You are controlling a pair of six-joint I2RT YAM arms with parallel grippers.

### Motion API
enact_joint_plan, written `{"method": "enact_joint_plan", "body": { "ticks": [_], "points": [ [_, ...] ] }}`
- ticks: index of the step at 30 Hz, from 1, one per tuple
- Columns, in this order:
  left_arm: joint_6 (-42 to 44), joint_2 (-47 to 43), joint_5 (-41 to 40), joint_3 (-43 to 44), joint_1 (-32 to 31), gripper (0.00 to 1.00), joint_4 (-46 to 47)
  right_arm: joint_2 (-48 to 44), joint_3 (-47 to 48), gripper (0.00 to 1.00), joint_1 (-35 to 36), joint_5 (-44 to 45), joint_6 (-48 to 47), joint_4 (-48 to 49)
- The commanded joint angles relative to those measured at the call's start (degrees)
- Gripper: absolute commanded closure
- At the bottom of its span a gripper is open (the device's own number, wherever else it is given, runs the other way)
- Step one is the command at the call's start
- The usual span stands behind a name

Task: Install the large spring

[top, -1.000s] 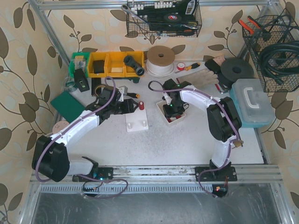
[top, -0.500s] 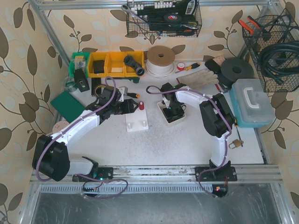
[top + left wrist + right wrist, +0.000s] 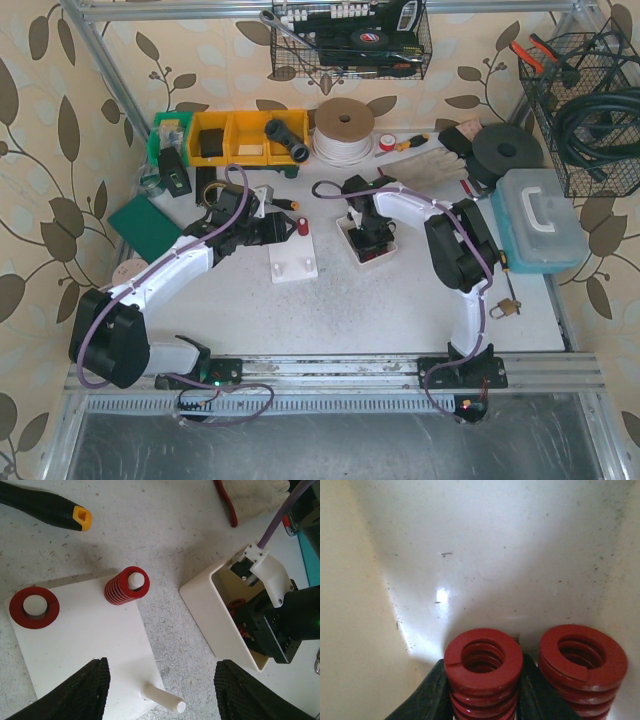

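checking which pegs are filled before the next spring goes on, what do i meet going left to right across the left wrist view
short red spring on its peg → tall red spring on its peg → bare white peg → white bin

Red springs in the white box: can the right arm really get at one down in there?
Probably yes. The right end effector sits inside the white box, its fingers pressed against both sides of the left red spring. The second spring stands beside it, outside the grip; nothing seems to block it.
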Motion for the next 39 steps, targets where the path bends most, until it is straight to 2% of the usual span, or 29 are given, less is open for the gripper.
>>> {"method": "enact_joint_plan", "body": {
  "ticks": [1,11,19,24,28,33,39],
  "points": [
    [-0.8,-0.3,0.5,0.9,0.7,0.39,0.9,-1.8,3.5,0.93,-1.0,-0.5,1.2,0.5],
    [-0.8,-0.6,0.6,0.7,0.7,0.38,1.0,-7.7,5.8,0.98,-3.7,-6.1,2.9,1.1],
    [-0.7,-0.6,1.6,1.2,0.8,0.39,0.3,-13.5,3.1,1.00,-6.0,-11.4,6.5,7.3],
    [0.6,-1.4,5.8,3.1,0.8,0.40,-1.0,-19.8,-0.3,1.00,-8.4,-15.5,12.2,13.6],
    [-7.3,-4.3,10.4,0.7,0.6,0.35,5.7,-27.3,-6.4,1.00,-10.9,-20.3,19.2,23.6],
    [-18.2,-7.2,13.7,0.1,-0.9,0.25,14.5,-35.7,-11.6,1.00,-12.1,-22.9,27.4,31.2],
    [-25.4,-9.2,14.5,1.3,-5.5,0.24,21.8,-43.7,-20.5,1.00,-12.2,-24.6,42.6,43.2]
  ]
}}
